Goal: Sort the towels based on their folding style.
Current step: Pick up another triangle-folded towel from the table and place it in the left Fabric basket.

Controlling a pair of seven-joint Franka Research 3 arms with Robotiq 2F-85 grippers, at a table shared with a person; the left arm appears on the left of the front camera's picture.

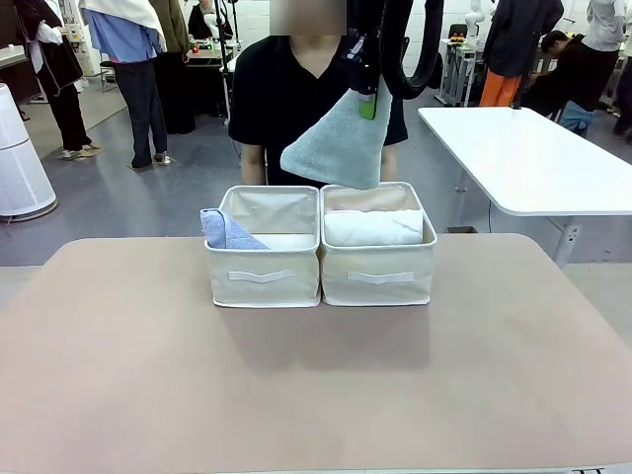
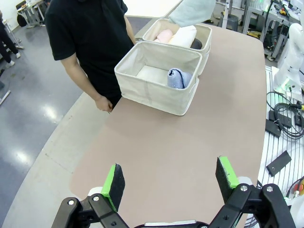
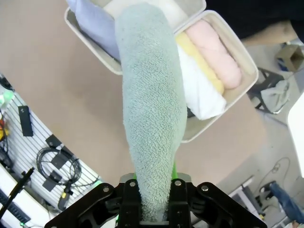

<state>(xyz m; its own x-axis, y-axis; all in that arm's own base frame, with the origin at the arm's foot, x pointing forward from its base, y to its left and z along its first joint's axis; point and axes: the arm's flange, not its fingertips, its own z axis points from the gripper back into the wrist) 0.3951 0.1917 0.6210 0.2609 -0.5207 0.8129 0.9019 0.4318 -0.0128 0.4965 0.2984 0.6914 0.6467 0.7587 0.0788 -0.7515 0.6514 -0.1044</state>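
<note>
My R claw (image 3: 154, 190) is clamped tight on the narrow end of the grey-green towel (image 3: 152, 104), which hangs wide end down above two bins, approx. where they meet. Blue towel (image 1: 225, 229) sits in L bin (image 1: 262, 278). White roll (image 1: 373, 227), yellow roll (image 3: 202, 66) and pink roll (image 3: 213, 47) are in R bin (image 1: 378, 281). My L claw (image 2: 171, 178) is spread wide, empty, over the table (image 1: 316, 395).

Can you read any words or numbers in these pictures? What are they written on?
None: no words or numbers can be read.
The white strips on the left bin and the right bin are blank.
The grey-green towel shows no printed tag.
The person's black shirt is plain.
</note>
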